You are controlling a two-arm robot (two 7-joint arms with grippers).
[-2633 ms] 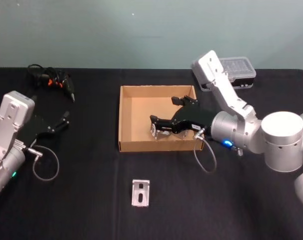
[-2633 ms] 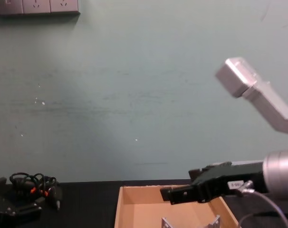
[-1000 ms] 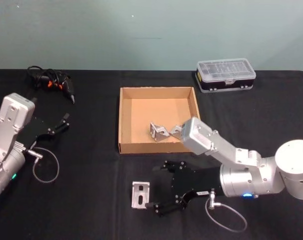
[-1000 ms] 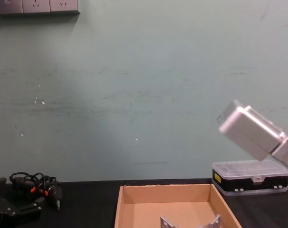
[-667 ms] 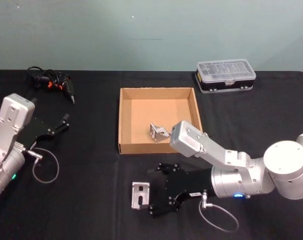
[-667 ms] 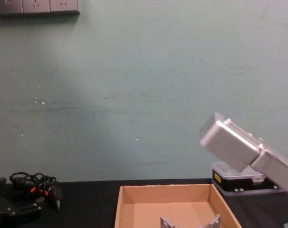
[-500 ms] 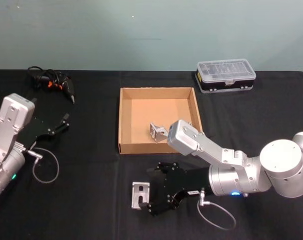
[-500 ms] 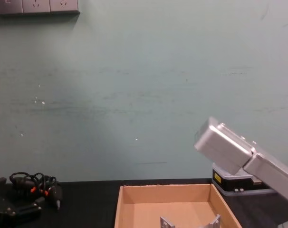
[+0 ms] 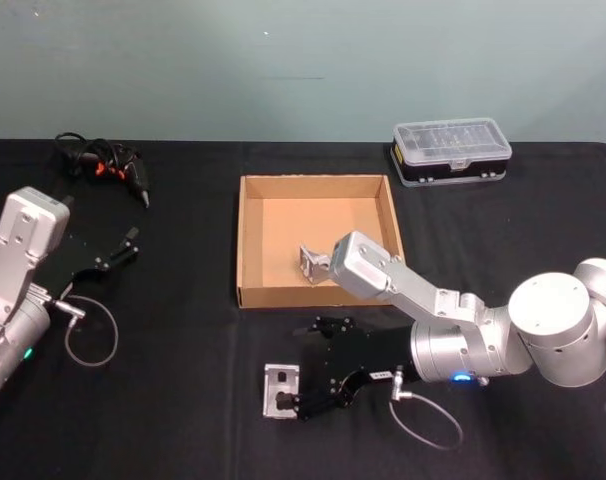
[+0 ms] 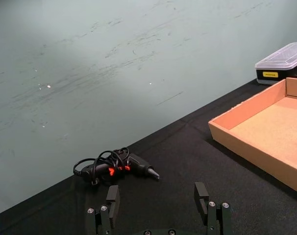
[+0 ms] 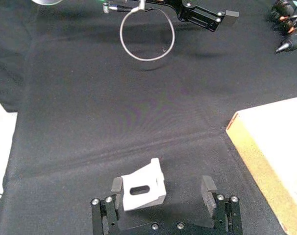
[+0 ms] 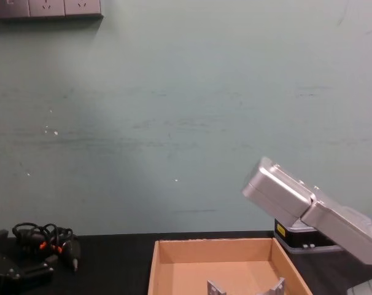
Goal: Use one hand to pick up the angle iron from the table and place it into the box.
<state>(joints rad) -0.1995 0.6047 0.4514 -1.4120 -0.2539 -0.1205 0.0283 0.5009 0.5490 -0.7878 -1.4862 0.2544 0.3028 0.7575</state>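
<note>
Jaws of the right gripper stand wide apart over the table, in front of the box. Right wrist view makes clear what the head view leaves unclear: the angle iron lies between the fingers, close against one and well apart from the other. Left gripper rests at the table's left, fingers spread

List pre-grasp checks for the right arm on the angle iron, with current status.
1. Right gripper open: ok.
2. Angle iron between the fingers: ok, though off-centre, close to one finger.
3. Fingers low enough on the table to close: cannot tell.
4. Box has bare floor for it: ok.
5. Left gripper out of the way: ok, parked open at the table's left.
</note>
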